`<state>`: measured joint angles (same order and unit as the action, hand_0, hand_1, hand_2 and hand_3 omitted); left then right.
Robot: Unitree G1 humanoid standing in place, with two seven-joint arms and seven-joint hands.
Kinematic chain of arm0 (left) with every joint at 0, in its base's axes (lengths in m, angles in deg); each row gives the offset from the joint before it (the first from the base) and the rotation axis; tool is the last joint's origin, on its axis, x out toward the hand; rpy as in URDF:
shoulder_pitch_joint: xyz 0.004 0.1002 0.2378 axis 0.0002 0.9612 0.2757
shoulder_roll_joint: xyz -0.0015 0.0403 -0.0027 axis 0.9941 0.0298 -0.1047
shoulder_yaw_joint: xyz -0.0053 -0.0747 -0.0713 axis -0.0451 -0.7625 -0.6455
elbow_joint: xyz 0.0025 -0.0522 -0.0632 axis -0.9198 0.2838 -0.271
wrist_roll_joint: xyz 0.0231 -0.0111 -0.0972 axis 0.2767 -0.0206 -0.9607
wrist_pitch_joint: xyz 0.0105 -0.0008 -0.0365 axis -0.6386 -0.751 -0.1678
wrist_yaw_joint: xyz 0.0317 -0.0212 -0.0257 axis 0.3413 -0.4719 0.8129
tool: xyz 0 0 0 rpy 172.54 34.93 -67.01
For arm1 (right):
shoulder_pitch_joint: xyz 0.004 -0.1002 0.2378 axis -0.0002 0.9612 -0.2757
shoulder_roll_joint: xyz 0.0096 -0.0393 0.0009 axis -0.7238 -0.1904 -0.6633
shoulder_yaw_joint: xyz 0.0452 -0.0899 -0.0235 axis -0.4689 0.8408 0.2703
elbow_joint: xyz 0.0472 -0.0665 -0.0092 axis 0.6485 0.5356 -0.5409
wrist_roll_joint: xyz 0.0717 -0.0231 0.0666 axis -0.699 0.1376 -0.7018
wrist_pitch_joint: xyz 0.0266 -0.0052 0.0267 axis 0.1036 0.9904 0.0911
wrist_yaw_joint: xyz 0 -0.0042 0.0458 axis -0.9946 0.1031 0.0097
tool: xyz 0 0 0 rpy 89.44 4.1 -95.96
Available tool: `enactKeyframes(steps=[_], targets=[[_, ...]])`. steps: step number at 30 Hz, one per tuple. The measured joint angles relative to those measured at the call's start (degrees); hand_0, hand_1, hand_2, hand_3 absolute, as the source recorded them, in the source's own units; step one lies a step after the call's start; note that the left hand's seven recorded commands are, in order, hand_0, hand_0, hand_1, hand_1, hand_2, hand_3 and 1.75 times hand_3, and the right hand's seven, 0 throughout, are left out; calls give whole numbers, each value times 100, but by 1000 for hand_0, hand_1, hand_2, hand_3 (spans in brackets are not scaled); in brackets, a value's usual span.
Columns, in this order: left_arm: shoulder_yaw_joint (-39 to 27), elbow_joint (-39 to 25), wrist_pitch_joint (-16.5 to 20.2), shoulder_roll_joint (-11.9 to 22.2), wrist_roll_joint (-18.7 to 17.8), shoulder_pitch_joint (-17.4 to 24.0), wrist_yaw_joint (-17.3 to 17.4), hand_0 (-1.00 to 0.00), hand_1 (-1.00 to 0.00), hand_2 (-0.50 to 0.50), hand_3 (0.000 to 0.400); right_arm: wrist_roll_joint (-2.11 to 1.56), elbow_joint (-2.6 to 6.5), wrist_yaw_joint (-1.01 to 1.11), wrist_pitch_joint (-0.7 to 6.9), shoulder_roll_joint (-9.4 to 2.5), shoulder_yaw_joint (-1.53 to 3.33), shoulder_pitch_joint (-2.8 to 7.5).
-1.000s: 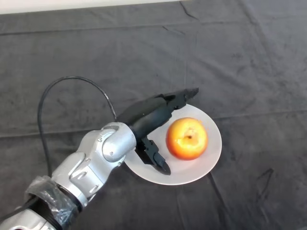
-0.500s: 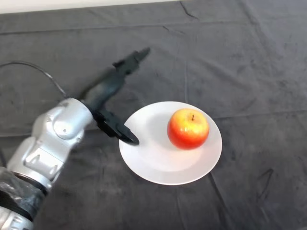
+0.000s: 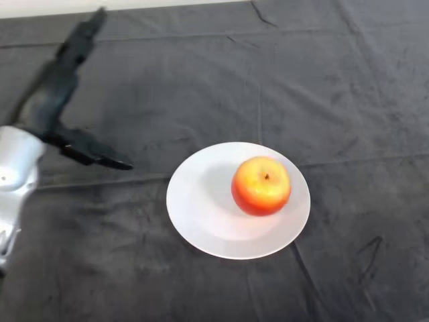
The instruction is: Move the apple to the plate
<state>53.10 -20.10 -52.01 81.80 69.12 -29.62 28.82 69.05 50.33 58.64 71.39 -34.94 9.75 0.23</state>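
The left hand hung spread wide and empty at the far left, well apart from the plate.
Its fingers reached straight, thumb splayed; the apple sat upright on the white plate, right of its middle.

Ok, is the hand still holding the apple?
No. The apple sits alone on the white plate, and the open left hand is far off to the left, holding nothing.

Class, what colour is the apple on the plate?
The apple is red and yellow-orange, seen best in the head view.
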Motion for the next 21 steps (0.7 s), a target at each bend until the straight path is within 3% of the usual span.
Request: enactKeyframes(steps=[11, 21], targets=[[-1078, -1, -107, 330, -288, 77, -288, 0, 0, 0, 0, 3, 1, 0, 2, -3, 3, 1], [-2021, 0, -114, 508, -591, 608, -430, 0, 0, 0, 0, 6, 10, 0, 4, -7, 7, 13]])
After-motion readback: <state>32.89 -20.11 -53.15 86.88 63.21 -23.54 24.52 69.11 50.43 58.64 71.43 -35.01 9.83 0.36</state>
